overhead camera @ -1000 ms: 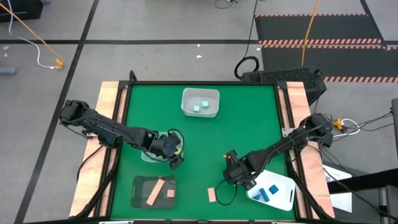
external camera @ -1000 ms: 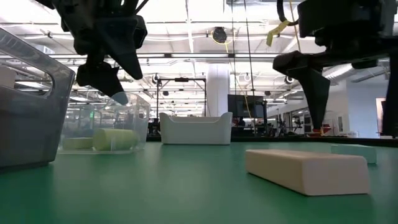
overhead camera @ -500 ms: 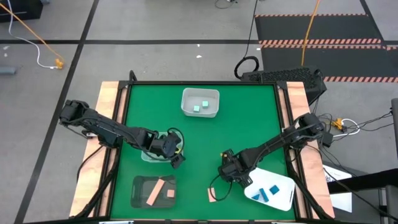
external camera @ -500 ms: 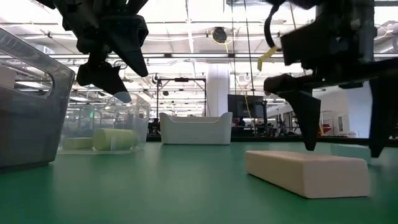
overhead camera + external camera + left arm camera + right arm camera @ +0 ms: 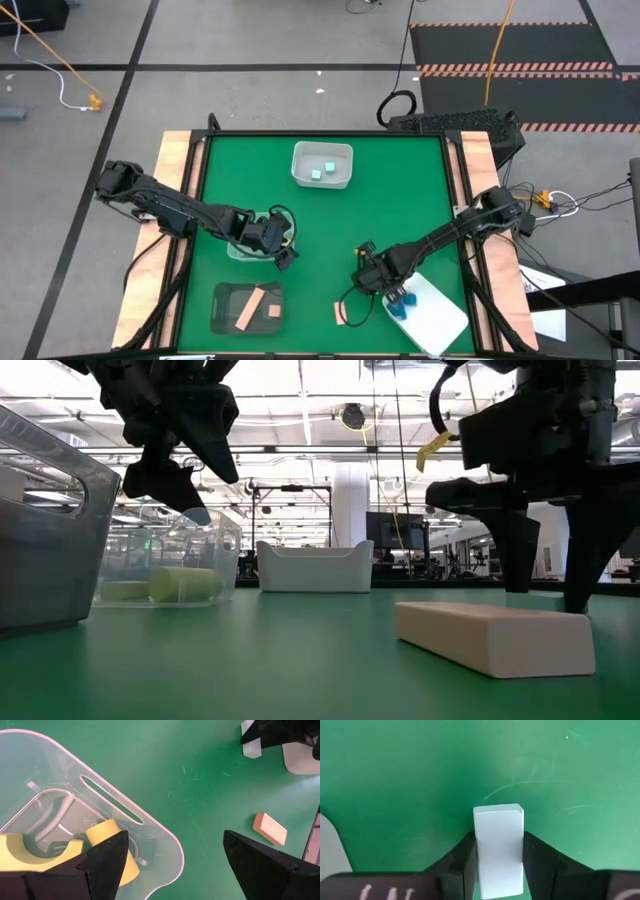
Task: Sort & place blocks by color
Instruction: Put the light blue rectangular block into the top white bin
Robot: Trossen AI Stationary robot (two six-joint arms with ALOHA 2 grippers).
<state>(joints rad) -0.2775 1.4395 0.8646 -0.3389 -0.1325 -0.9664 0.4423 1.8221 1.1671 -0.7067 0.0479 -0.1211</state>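
Note:
My right gripper (image 5: 370,281) stands near the table's front, right of the middle, shut on a pale mint block (image 5: 498,840) that lies on the green table. A tan-pink bar (image 5: 341,313) lies just in front of it. My left gripper (image 5: 284,255) hangs open over the right rim of a clear tray (image 5: 240,245) holding yellow blocks (image 5: 107,842). Two mint blocks (image 5: 322,171) sit in the white bin (image 5: 322,150) at the far middle. Blue blocks (image 5: 401,301) lie on a white tray (image 5: 435,318). Pink blocks (image 5: 253,306) lie in a dark tray (image 5: 225,310). My right gripper pinches the mint block by its two opposite long sides (image 5: 480,852), one finger (image 5: 465,862) on each. The fingers come from above, pointing steeply down, and lie along the block's length. The block's underside appears to rest on the table.
The white tray sits close against my right gripper on its right. The tan-pink bar (image 5: 490,635) lies between that gripper and the near edge. Wooden rails (image 5: 178,200) border the green table on both sides. Open green surface spans the table's middle.
My right gripper has gone down and a little toward the table's left and near edge, then shut on the mint block. The white tray beside it has turned, and its blue blocks now lie at the end nearest the gripper.

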